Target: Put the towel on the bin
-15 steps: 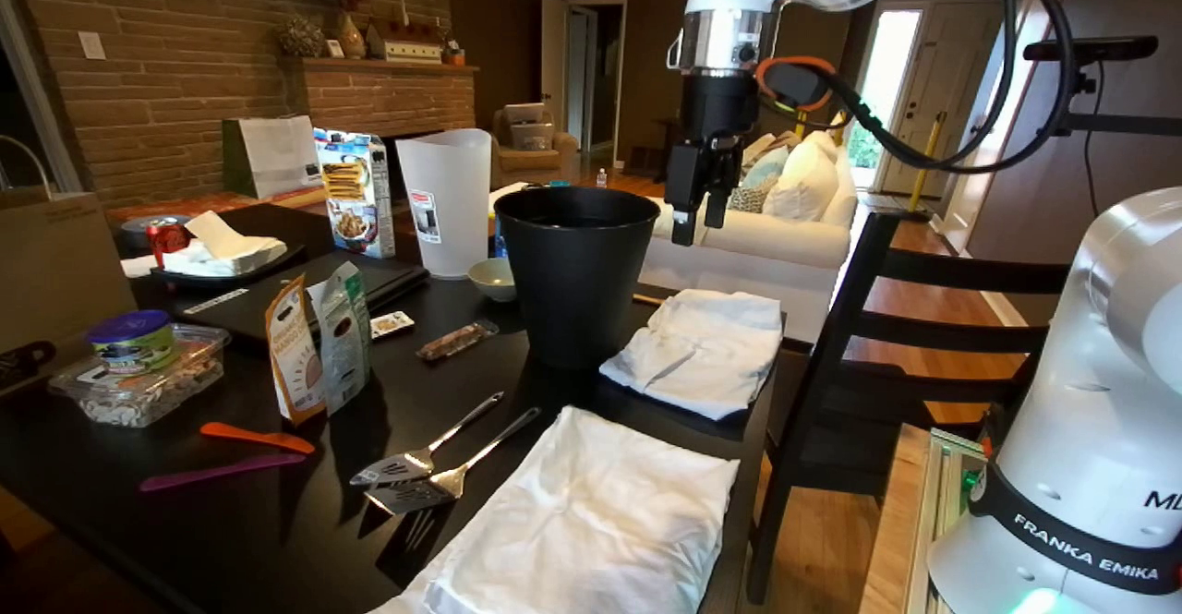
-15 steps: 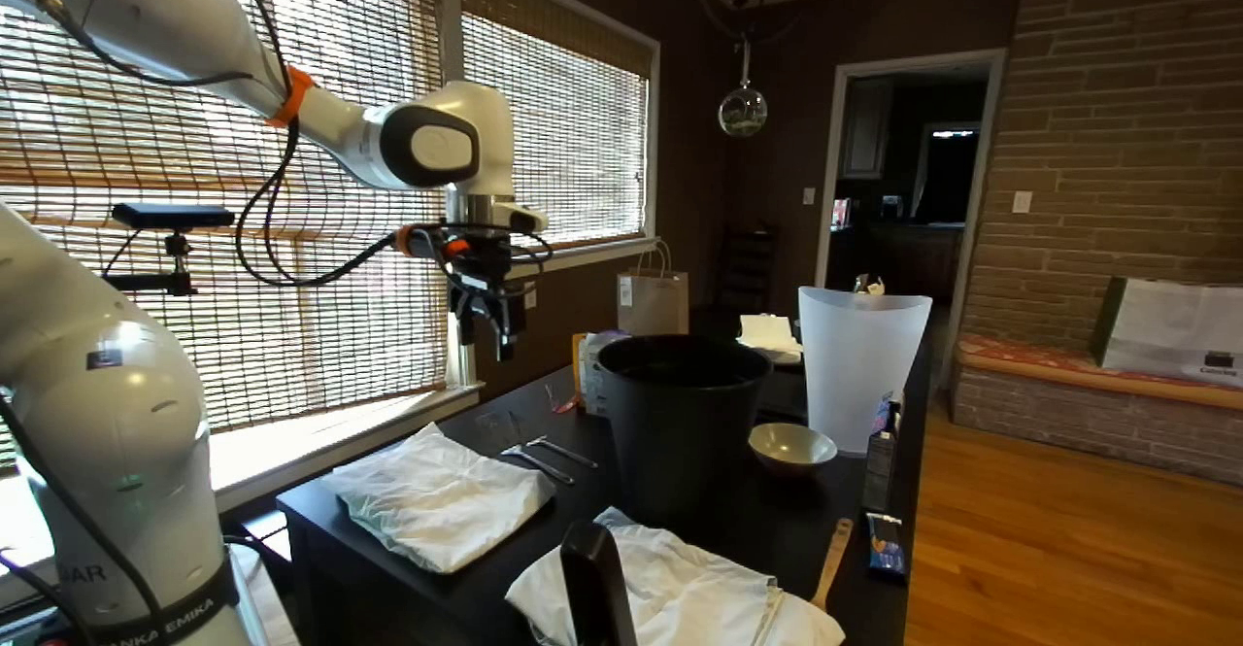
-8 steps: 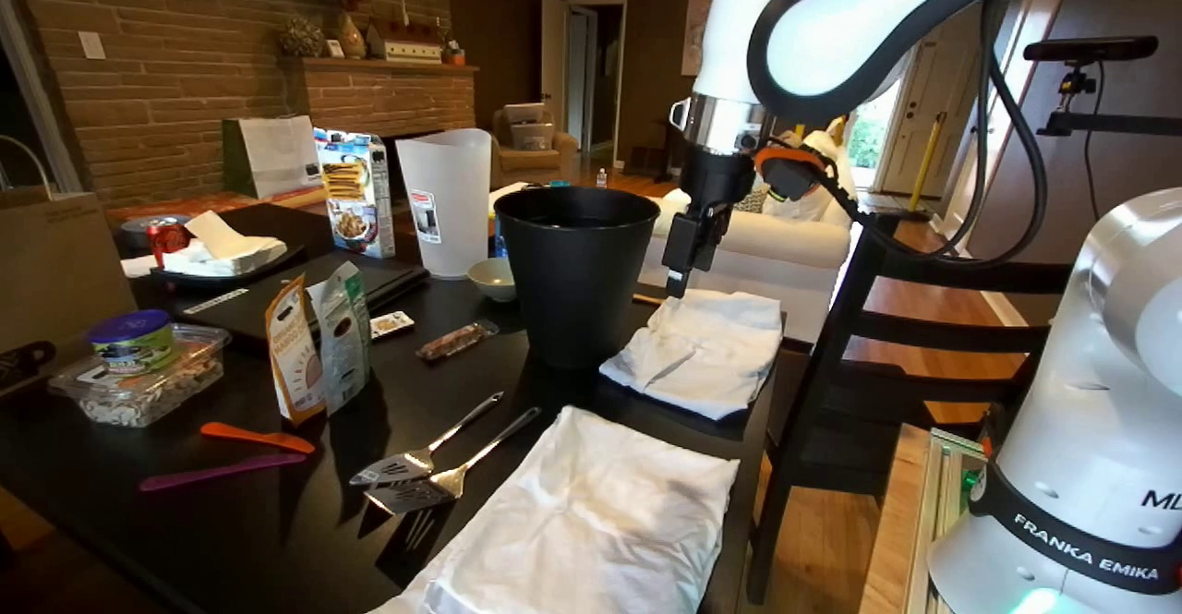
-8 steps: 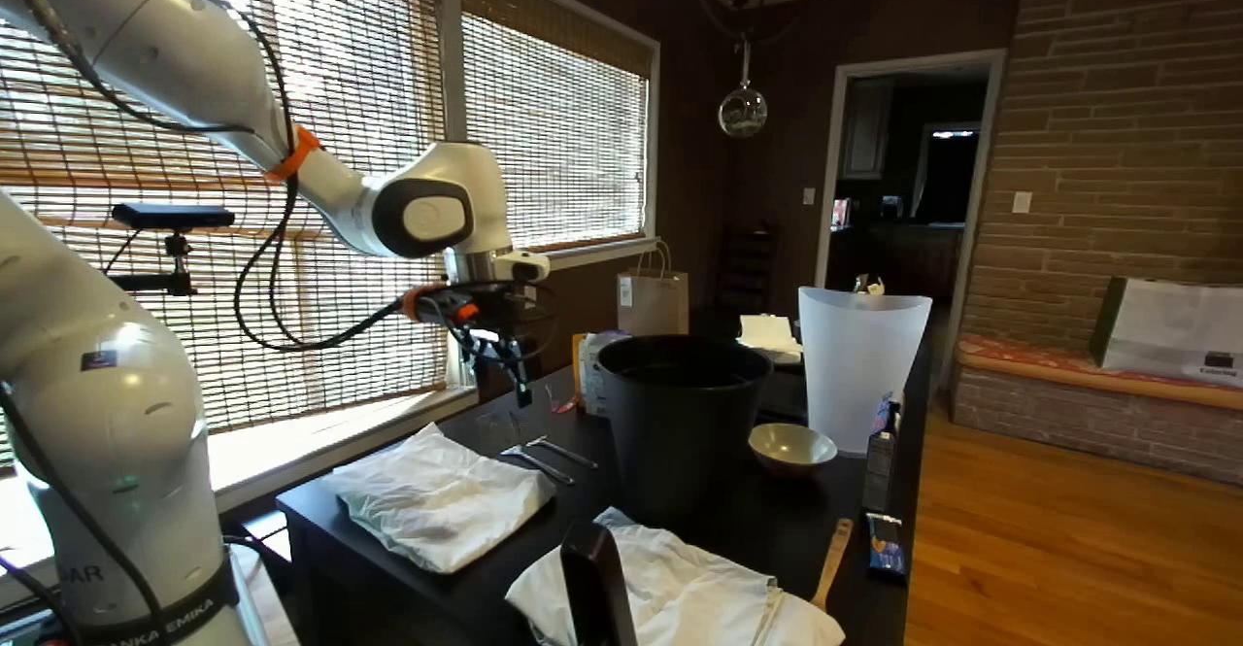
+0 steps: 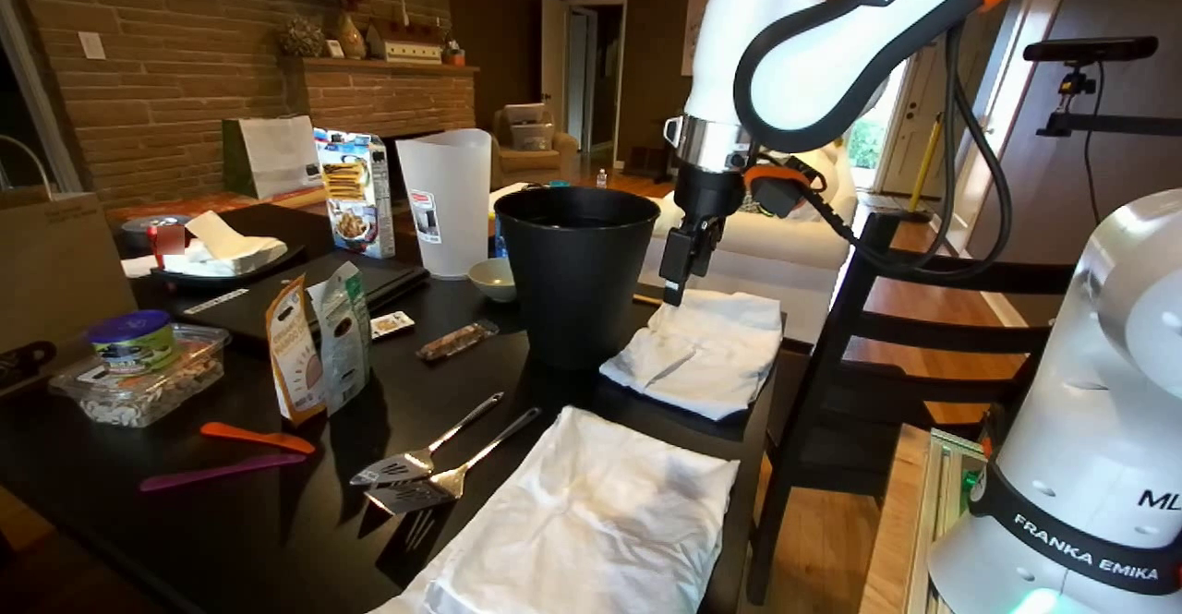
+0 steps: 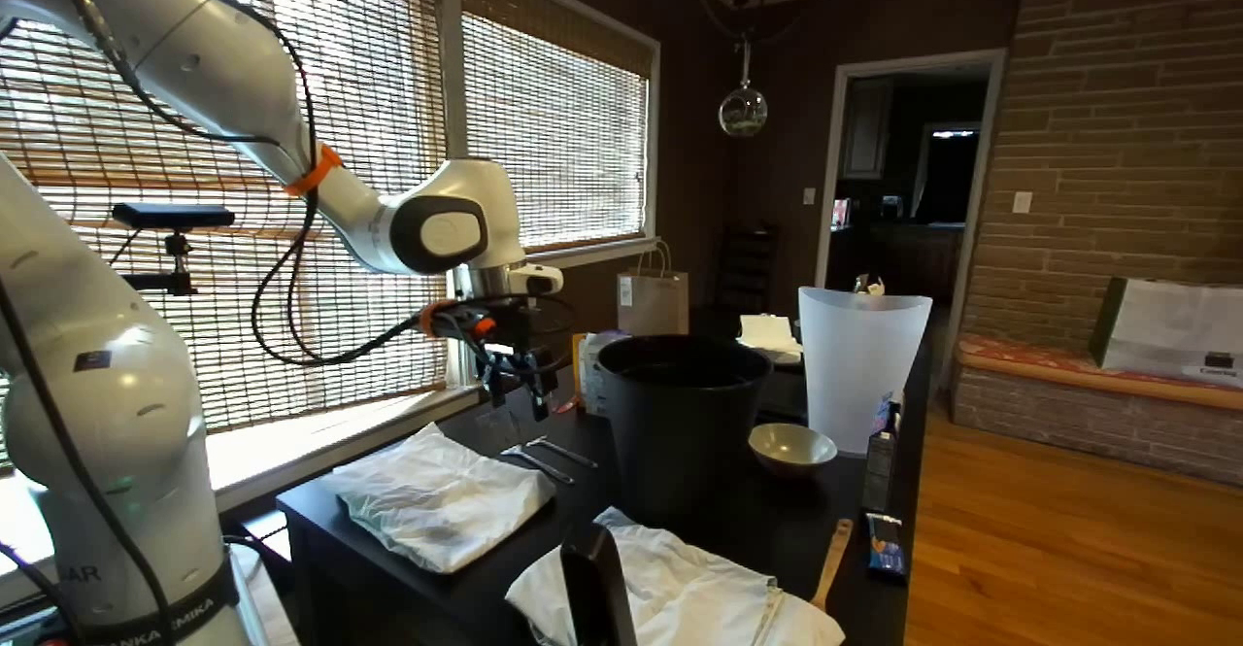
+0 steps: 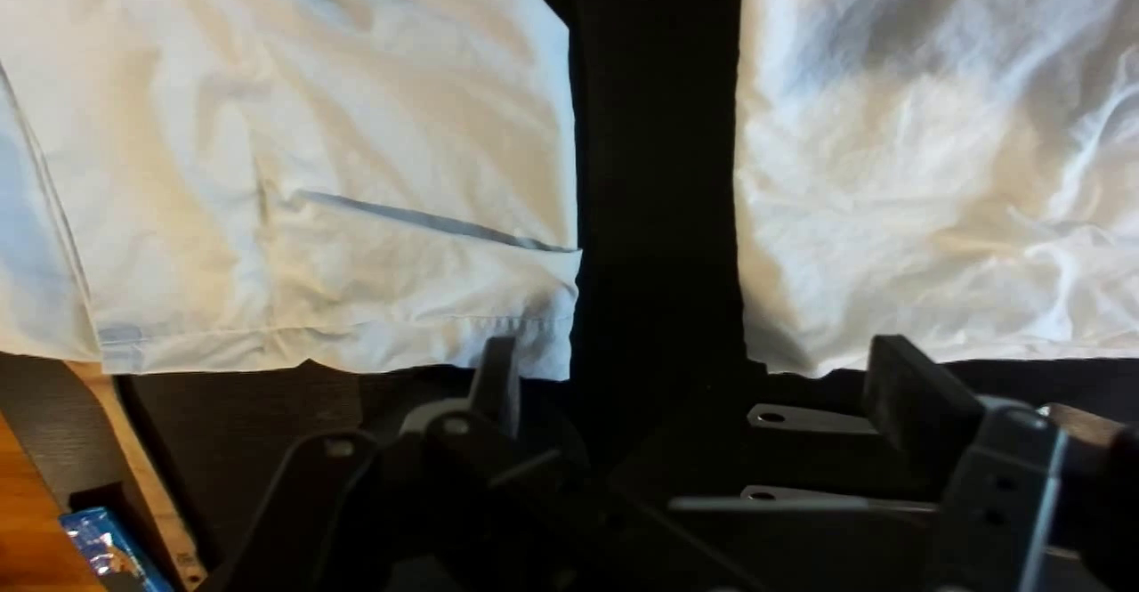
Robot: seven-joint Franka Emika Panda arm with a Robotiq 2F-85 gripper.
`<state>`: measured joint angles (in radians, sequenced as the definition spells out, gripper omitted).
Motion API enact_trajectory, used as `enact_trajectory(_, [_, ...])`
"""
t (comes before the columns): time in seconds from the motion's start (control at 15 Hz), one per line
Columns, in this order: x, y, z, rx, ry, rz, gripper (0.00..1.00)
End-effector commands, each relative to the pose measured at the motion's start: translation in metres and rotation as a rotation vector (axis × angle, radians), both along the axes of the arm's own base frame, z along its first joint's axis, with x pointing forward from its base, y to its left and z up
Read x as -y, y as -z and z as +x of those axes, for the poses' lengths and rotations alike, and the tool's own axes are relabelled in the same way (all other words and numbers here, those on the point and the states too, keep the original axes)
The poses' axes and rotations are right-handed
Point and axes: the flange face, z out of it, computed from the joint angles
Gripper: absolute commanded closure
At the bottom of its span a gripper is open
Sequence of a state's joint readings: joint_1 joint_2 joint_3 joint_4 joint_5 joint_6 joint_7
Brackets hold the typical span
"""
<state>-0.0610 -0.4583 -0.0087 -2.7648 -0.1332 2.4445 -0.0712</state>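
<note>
The towel lies folded on the dark table beside the bin's base. It shows in an exterior view, partly behind a dark post, and at left in the wrist view. The black round bin stands upright in both exterior views; I cannot make it out in the wrist view. My gripper is in the air beside the bin, above the table, also seen in an exterior view. In the wrist view its fingers are wide apart with nothing between them. It is not touching the towel.
A larger white crinkled cloth lies near the towel, also in the wrist view. Metal spatulas lie beside it. The white jug and a bowl stand beyond the bin. A wooden utensil lies beside the towel.
My gripper has come down beside the bin, from above rim height to nearer the table. The arm has lowered and tilted with it. The towel and bin have not moved.
</note>
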Motion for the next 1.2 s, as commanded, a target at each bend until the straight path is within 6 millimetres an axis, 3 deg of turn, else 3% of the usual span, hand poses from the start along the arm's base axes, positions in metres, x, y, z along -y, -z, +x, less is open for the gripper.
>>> enact_trajectory(0.0, [0.006, 0.028, 0.003, -0.052, 0.034, -0.062, 0.00])
enact_trajectory(0.6, [0.018, 0.126, -0.001, -0.121, 0.081, -0.230, 0.00])
enact_trajectory(1.13, [0.006, 0.175, -0.012, -0.042, 0.056, -0.246, 0.00])
